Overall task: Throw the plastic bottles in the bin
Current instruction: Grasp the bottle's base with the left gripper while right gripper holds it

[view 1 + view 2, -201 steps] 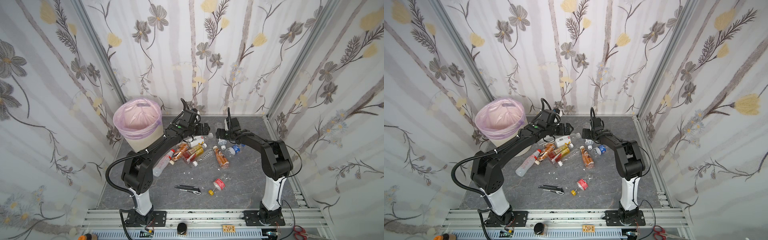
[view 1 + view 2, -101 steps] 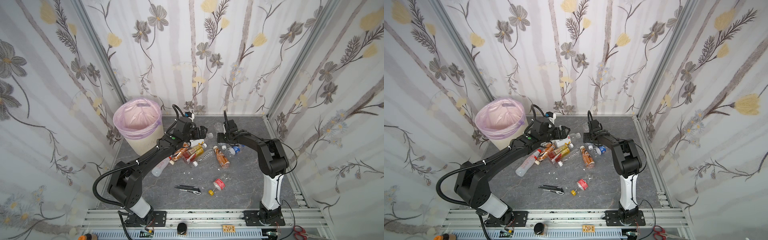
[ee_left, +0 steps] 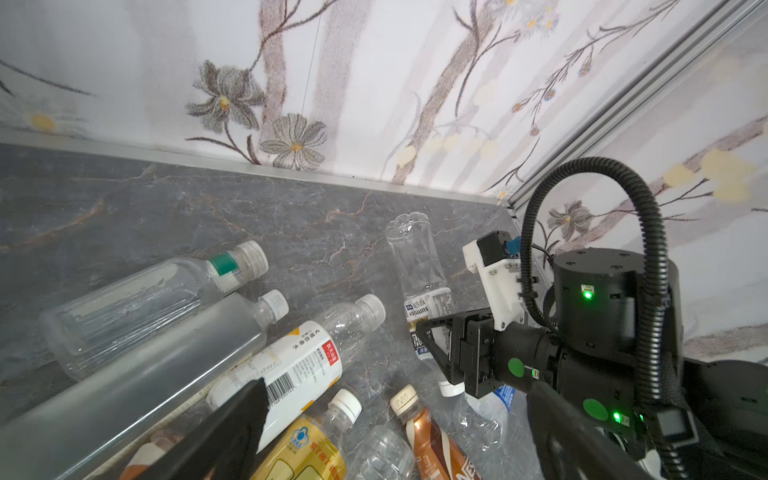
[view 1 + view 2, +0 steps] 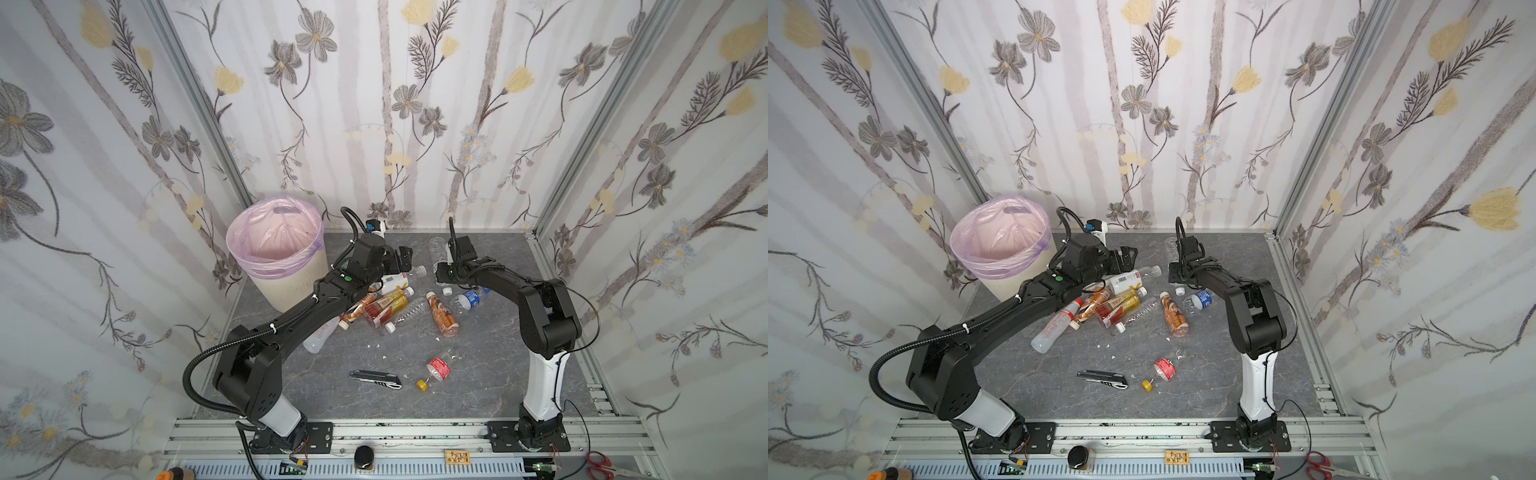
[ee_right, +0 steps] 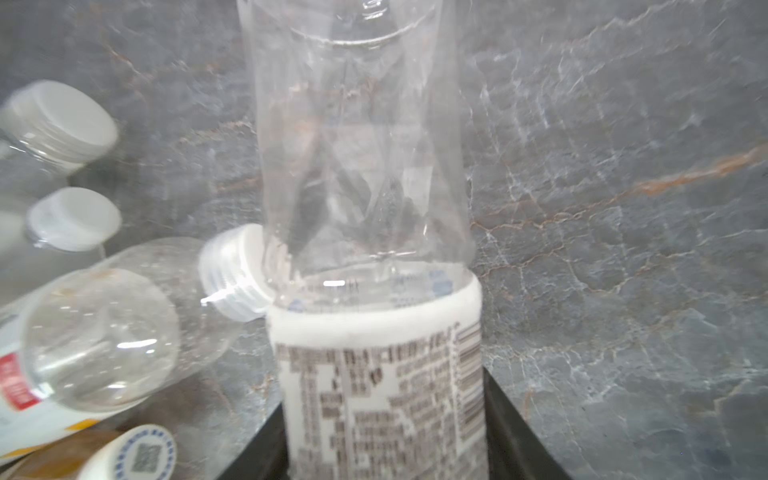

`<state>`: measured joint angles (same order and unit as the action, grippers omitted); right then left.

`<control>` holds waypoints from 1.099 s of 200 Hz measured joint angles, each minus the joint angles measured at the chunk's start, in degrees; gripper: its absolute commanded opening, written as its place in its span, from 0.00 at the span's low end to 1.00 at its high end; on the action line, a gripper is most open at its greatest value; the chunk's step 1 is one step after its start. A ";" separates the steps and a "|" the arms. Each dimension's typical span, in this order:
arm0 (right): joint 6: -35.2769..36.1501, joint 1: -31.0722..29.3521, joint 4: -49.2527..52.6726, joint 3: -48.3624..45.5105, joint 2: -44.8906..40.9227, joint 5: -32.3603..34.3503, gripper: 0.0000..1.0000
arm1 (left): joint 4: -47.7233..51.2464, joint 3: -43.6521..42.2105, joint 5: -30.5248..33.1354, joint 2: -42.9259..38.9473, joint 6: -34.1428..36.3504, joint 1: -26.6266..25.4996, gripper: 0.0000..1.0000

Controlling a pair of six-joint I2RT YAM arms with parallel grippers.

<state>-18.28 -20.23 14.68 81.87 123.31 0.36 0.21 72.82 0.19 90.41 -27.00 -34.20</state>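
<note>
The right gripper [image 3: 432,349] is hanging low over the grey marbled surface [image 4: 478,374] near the back wall. Its jaws are pressing on both sides of the white printed label of a clear plastic bottle [image 5: 361,166]. That bottle is lying flat on the surface, with its base pointing at the back wall.

The left gripper [image 4: 402,258] is hovering just above the back edge of the bottle heap, its jaws spread wide and gripping nothing. In its wrist view two black fingers are showing, one over a clear bottle with a white barcode label [image 3: 299,365].

The other plastic bottles are lying on their sides in the middle of the surface:
- a yellow-labelled bottle [image 4: 388,305]
- an amber-brown bottle with a cream cap [image 4: 442,316]
- a crumpled blue-labelled bottle [image 4: 469,298]
- a milky bottle [image 4: 320,336] partly under the left arm

Nearer the front, well apart from the heap, a red-labelled bottle with a yellow cap [image 4: 436,370] is lying beside a grey-black utility knife [image 4: 376,379].

The round cream-white bin [image 4: 291,291], lined with a pink bag, is standing upright in the back left corner.
</note>
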 measured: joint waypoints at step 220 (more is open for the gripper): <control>-0.90 -8.31 -4.90 -6.95 -30.14 -7.74 0.54 | 1.44 29.16 -23.26 16.83 -11.78 1.95 0.92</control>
<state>-19.18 -28.53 9.78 74.91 93.17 -7.38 1.65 101.97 -23.07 107.24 -38.79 -32.25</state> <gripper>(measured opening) 0.539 0.980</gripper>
